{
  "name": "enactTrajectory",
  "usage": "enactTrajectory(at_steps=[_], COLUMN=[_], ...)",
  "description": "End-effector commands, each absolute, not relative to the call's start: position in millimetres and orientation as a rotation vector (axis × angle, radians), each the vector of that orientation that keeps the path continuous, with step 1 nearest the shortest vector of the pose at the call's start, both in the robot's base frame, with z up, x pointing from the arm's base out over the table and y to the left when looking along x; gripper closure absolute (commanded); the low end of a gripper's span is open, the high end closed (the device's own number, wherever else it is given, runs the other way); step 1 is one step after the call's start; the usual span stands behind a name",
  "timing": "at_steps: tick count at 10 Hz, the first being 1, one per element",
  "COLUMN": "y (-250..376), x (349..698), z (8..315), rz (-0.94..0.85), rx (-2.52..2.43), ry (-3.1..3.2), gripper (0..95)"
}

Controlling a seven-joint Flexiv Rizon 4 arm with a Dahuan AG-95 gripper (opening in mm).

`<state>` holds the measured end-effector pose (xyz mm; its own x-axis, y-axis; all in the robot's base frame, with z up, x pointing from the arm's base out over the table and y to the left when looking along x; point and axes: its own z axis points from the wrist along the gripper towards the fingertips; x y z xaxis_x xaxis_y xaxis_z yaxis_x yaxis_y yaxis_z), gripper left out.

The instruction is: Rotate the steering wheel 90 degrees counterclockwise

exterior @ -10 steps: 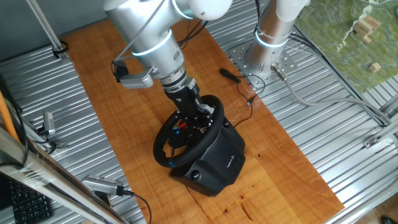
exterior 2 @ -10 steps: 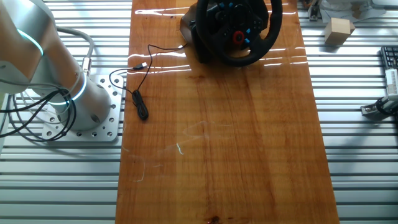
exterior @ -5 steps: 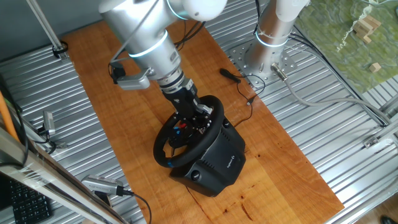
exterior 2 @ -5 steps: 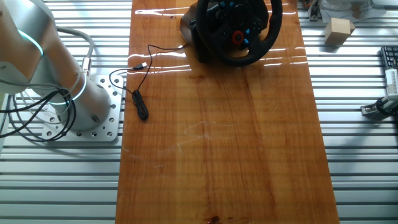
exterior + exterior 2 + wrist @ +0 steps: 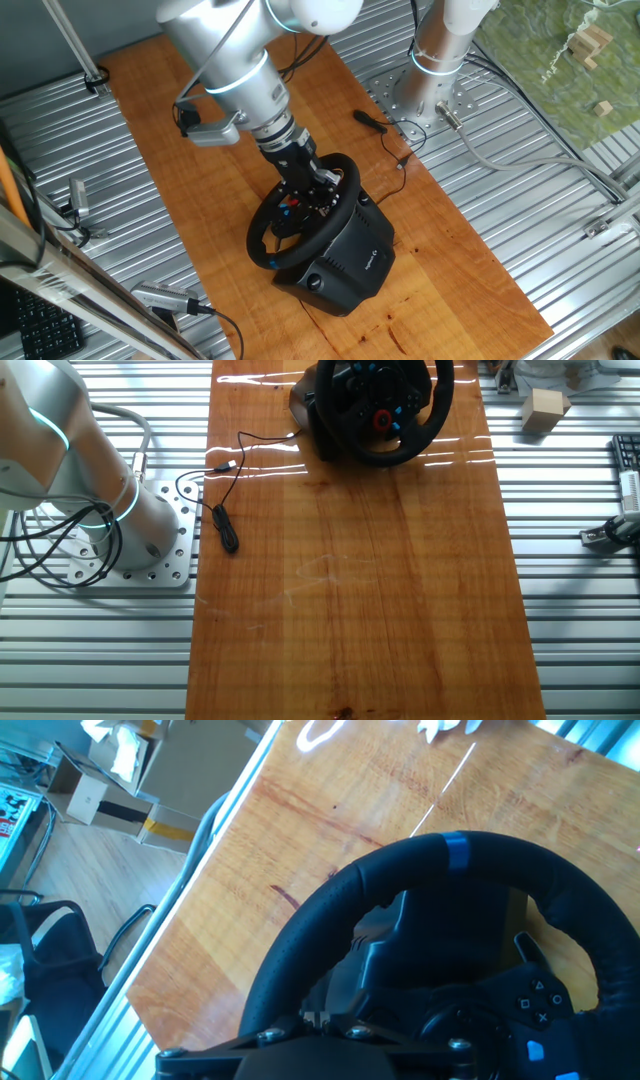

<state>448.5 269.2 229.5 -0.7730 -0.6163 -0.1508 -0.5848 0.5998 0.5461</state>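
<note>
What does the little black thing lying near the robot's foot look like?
Find the long wooden board on the metal table. By its edge, next to the robot's round base, lies a small black plug on a thin black cable. Nothing else there is so small.

You can't see the two-finger gripper's (image 5: 312, 193) fingertips: buried among the black round steering wheel's (image 5: 268, 252) spokes. Jaw state unreadable. The other fixed view crops the wheel's top; hand view crops its lower rim.
</note>
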Motion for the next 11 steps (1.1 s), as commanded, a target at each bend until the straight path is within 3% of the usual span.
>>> enactTrajectory(at_steps=[1, 11], y=[268.2, 268.2], x=[448.6, 448.6], z=[229.4, 229.4], rz=[-0.906, -0.897], rx=[1.036, 1.002], ry=[-2.763, -2.748], gripper=[95.0, 95.0])
